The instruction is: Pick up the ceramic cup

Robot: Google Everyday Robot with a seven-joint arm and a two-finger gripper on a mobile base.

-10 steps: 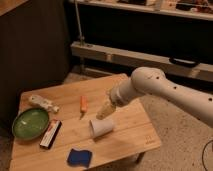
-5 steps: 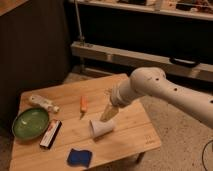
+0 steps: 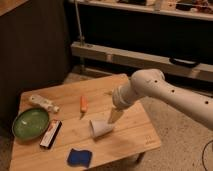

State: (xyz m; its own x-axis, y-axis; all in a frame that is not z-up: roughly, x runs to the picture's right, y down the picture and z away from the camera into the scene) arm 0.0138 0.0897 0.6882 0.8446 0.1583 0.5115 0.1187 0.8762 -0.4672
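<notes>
- Since the earlier frame, the arm has lowered and drawn toward the front of the table (image 3: 137, 136). The gripper (image 3: 115, 117) now hangs well above and behind the ceramic cup (image 3: 101, 128). The cup itself has not shifted.
- We read the jaws as spread wide, with nothing held between them.
- The ceramic cup sits near the middle of the table's front half. It appears tipped on its side, with the wider rim toward the green bowl (image 3: 31, 123). It lies well apart from the bowl and from the white bottle (image 3: 43, 103).
- Handling, in our judgement:
  - The cup is stiff, fairly light and breakable.
  - Its glazed wall is likely slick, and on its side it may roll when nudged.
- Where to take hold, in our judgement:
  - We would close across the tapered body near its middle, one finger on each side.
  - The pinch should be firm but not hard, so that the taper does not squeeze the cup out of the jaws.
- Bystanders are an orange carrot-like piece (image 3: 83, 103), a flat dark packet (image 3: 50, 133) and a blue sponge (image 3: 79, 157). None blocks the approach.
</notes>
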